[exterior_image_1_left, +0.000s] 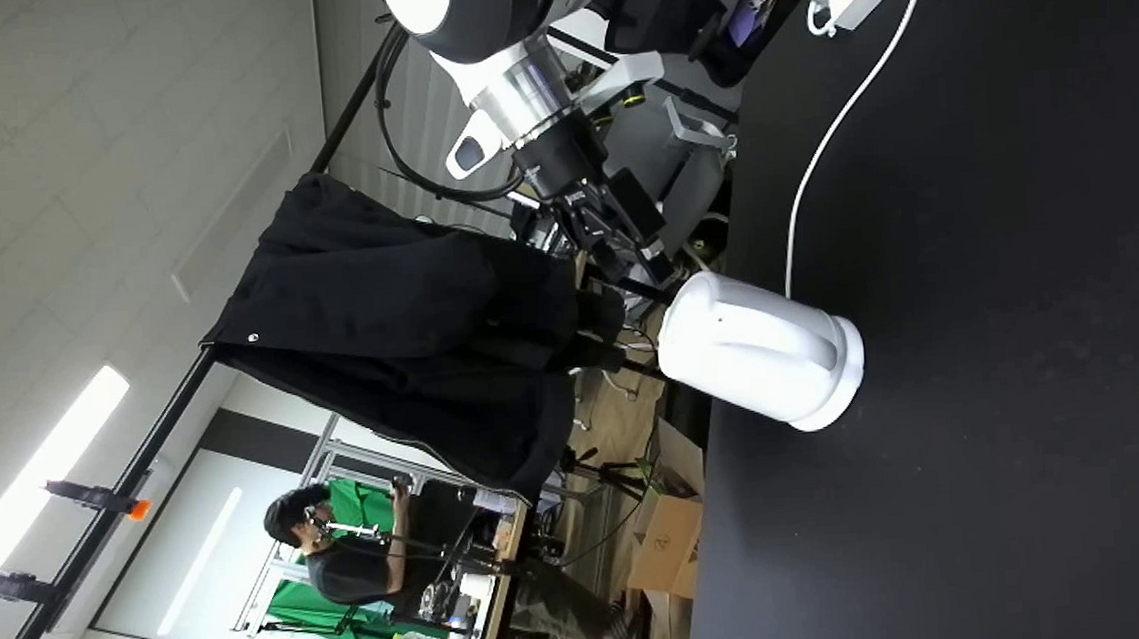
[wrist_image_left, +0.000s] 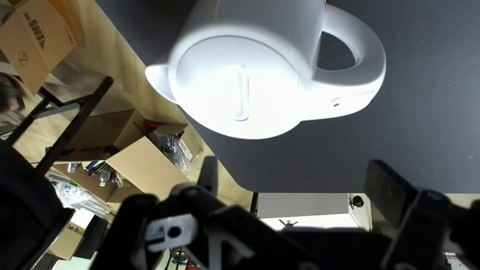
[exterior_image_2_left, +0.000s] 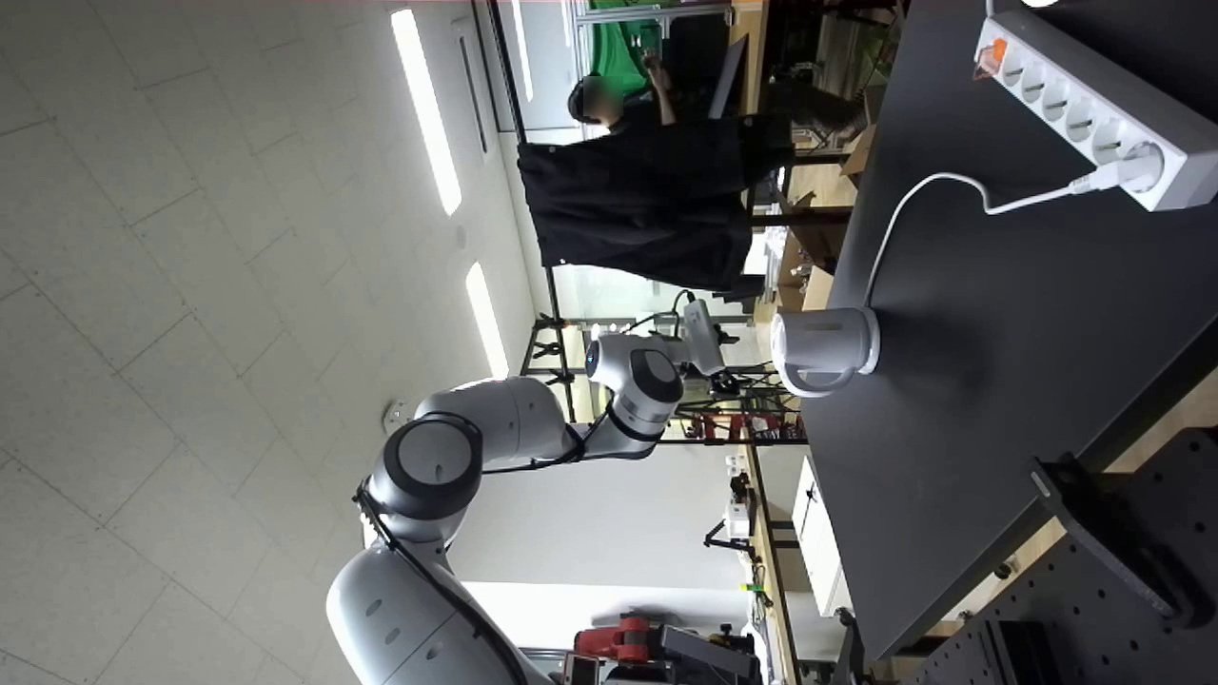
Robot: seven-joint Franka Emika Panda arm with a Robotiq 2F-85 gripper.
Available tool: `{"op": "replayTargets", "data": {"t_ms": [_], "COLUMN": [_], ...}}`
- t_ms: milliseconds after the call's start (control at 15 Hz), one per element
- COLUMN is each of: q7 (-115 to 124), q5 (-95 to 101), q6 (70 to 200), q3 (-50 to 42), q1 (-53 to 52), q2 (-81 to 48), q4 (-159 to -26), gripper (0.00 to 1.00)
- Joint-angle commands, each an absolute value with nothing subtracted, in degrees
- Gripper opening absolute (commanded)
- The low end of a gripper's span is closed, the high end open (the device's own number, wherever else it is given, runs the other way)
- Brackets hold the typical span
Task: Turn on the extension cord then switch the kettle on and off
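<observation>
The white kettle (exterior_image_1_left: 757, 351) stands upright on the dark table in both exterior views, which are turned on their side. From above, in the wrist view, the kettle (wrist_image_left: 243, 82) shows a closed lid, with a small red dot on top of its handle (wrist_image_left: 348, 93). My gripper (wrist_image_left: 296, 180) is open with nothing between its fingers, held above and apart from the kettle. The extension cord (exterior_image_2_left: 1094, 114), a white strip of several sockets, lies farther along the table with an orange switch (exterior_image_2_left: 991, 57) at one end. A plug (exterior_image_2_left: 1128, 173) sits in the socket at its opposite end.
A white cable (exterior_image_2_left: 899, 214) runs over the table from the kettle to the strip. Beside the table, a black cloth (exterior_image_1_left: 410, 331) hangs from a pole. Cardboard boxes (wrist_image_left: 146, 165) stand on the floor past the table's edge. A person (exterior_image_1_left: 345, 546) stands in the background.
</observation>
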State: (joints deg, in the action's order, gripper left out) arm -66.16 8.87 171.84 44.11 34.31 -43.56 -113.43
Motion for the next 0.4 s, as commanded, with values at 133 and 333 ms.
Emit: {"op": "replayTargets", "data": {"t_ms": [133,333], "q7": [-67.03,-67.1], "q5": [6.74,6.78], "q6": [171.17,171.23], "q3": [43.69,43.62], "q1": [33.97,33.75], "q2": [-42.65,-43.05], "q4": [-113.38,-113.39], "gripper": [1.0,1.0]}}
